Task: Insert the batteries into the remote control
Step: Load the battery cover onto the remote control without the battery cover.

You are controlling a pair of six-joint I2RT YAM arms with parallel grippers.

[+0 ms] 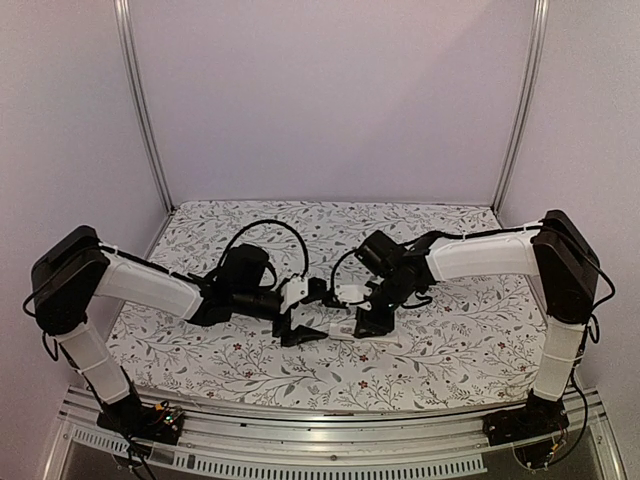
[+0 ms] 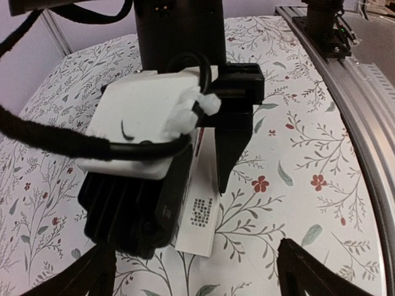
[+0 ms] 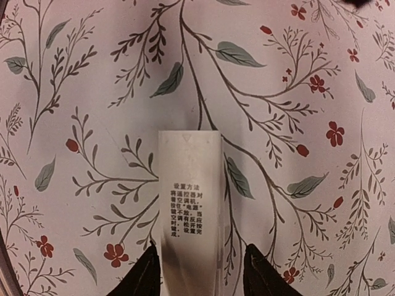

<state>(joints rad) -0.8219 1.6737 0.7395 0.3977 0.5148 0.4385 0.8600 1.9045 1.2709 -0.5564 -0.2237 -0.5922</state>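
Note:
The remote control [image 3: 189, 209] is a flat white bar lying lengthwise on the flowered cloth, printed label side up with a small triangle mark near its far end. My right gripper [image 3: 200, 279] is open and straddles its near end: the left finger touches its edge and a small gap shows at the right finger. In the left wrist view the remote control [image 2: 197, 219] sticks out from under the right gripper's body, with one black finger [image 2: 231, 154] beside it. My left gripper [image 2: 199, 277] is wide open and empty, just short of the remote's end. Both grippers meet mid-table [image 1: 300, 328] [image 1: 368, 322]. No batteries are in view.
The flowered tablecloth [image 1: 450, 340] covers the table. An aluminium rail [image 2: 361, 105] runs along the near edge by the arm bases. Metal frame posts [image 1: 145, 110] and plain walls close the back and sides. Black cables [image 2: 55, 139] hang across the left wrist view.

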